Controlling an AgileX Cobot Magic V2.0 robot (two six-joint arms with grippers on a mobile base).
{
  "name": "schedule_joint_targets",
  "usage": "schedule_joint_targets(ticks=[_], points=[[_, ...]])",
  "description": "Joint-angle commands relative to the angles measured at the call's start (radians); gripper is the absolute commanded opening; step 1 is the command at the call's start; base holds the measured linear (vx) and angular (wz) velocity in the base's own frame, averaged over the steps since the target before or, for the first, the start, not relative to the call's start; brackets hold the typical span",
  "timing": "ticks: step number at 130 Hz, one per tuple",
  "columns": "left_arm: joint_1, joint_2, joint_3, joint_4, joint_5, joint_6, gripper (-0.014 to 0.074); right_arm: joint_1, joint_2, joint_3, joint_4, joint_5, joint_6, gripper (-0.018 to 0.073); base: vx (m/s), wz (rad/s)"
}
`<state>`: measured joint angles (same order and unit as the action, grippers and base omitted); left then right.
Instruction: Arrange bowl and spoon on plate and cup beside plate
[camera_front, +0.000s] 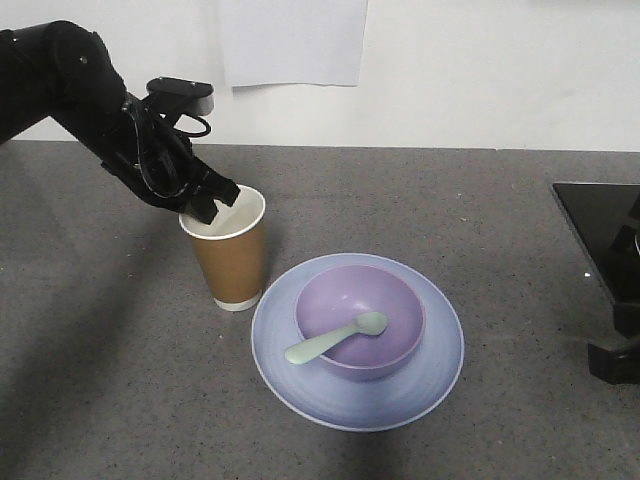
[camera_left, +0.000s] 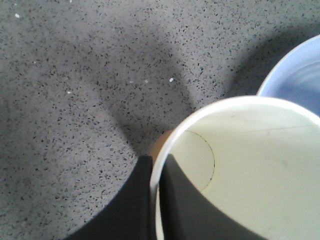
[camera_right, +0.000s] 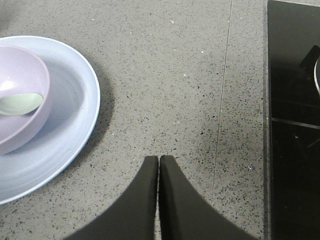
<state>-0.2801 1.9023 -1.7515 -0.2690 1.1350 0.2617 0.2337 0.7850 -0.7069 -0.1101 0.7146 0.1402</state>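
- One step looks left: the left gripper (camera_front: 212, 203) pinches the rim of the paper cup (camera_front: 232, 262), one finger inside, one outside; I'd judge it should part its fingers gently and lift straight up so the light cup doesn't tip.
- Brown sleeve, white inside and rolled rim, upright on the grey counter (camera_front: 100, 380), its base touching or just beside the plate (camera_front: 420, 385).
- On that pale blue plate sits the lavender bowl (camera_front: 395, 300), the mint spoon (camera_front: 335, 339) lying in it.
- Right gripper (camera_right: 159, 160) hovers off to the side, fingers pressed together, holding nothing.
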Motion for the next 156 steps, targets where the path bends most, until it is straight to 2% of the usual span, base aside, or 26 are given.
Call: schedule_joint_targets(ticks=[1, 31, 64, 80, 105, 130, 143, 156], points=[[-0.004, -0.043, -0.026, -0.014, 0.0, -0.007, 0.0004, -0.002, -0.006, -0.025, -0.012, -0.06, -0.002, -0.0008, 0.0, 0.0], [-0.004, -0.046, -0.026, -0.014, 0.007, -0.007, 0.0059, -0.002, -0.006, -0.025, -0.012, -0.06, -0.002, -0.0008, 0.0, 0.0], [-0.004, -0.05, -0.026, -0.015, 0.007, -0.009, 0.0206, -0.002, -0.006, -0.025, -0.012, -0.06, -0.002, -0.0008, 0.0, 0.0], [-0.004, -0.058, -0.026, -0.015, 0.005, -0.016, 0.0245, -0.002, -0.006, -0.025, -0.012, -0.06, -0.002, -0.0008, 0.0, 0.0], [-0.003, -0.078, -0.051, -0.014, 0.004, -0.016, 0.0244, -0.002, -0.006, -0.025, -0.012, -0.06, -0.002, -0.0008, 0.0, 0.0], [-0.003, -0.094, -0.188, 0.012, 0.013, -0.082, 0.0244, -0.002, -0.006, -0.025, -0.012, -0.06, -0.002, -0.0008, 0.0, 0.0], [-0.003, -0.106, -0.246, 0.032, 0.009, -0.085, 0.0241, -0.002, -0.006, -0.025, -0.012, -0.06, -0.002, -0.0008, 0.0, 0.0], [-0.003, -0.127, -0.258, 0.075, -0.012, -0.102, 0.0159, -0.002, -0.006, -0.025, -0.012, -0.06, -0.002, -0.0008, 0.0, 0.0]])
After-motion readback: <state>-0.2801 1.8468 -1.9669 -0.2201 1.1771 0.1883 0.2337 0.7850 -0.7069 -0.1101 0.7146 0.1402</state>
